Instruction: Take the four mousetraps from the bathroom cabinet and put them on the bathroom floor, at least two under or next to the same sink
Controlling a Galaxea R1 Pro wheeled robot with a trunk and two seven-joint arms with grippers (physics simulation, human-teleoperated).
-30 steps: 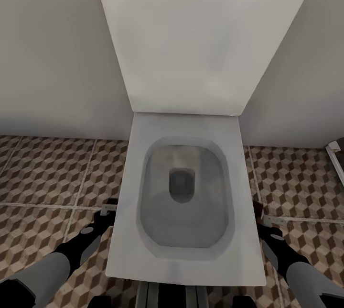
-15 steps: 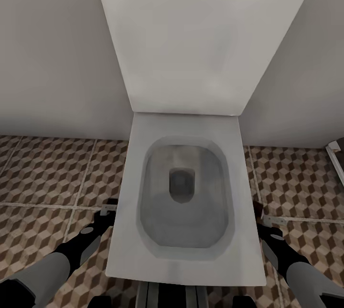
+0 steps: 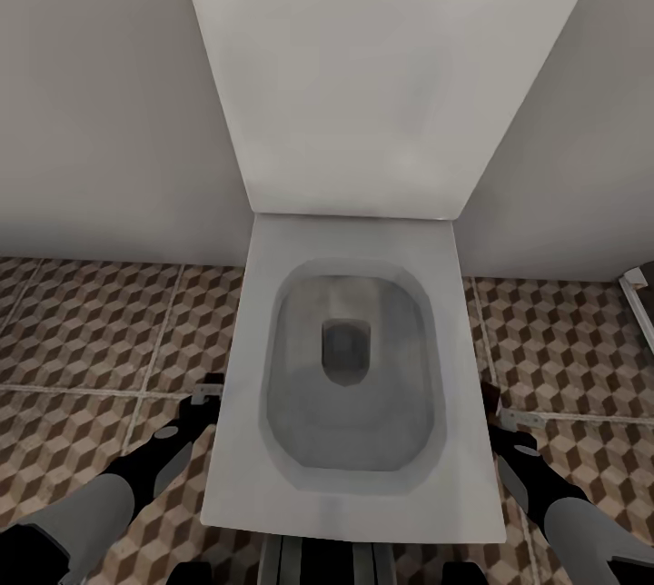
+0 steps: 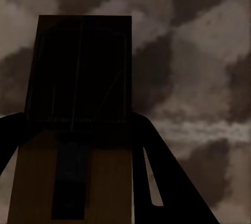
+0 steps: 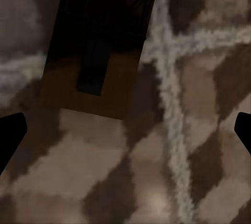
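Note:
My left gripper (image 3: 204, 394) hangs low beside the toilet's left side, over the cube-patterned bathroom floor (image 3: 82, 340). In the left wrist view it (image 4: 78, 125) is shut on a tan mousetrap (image 4: 83, 78) with dark wire, held just above the tiles. My right gripper (image 3: 498, 408) is by the toilet's right side. In the right wrist view it (image 5: 125, 125) stands open, its fingers wide apart, and a second mousetrap (image 5: 99, 41) lies flat on the floor (image 5: 178, 145) just beyond them. The cabinet and the sink are out of view.
A white toilet (image 3: 350, 367) with its lid (image 3: 363, 67) raised stands straight ahead between my arms, against a pale wall (image 3: 100, 113). Tiled floor runs on both sides of it. A white-edged object (image 3: 640, 294) pokes in at the right edge.
My left arm has shifted slightly up and to the right. The right arm and the toilet look the same.

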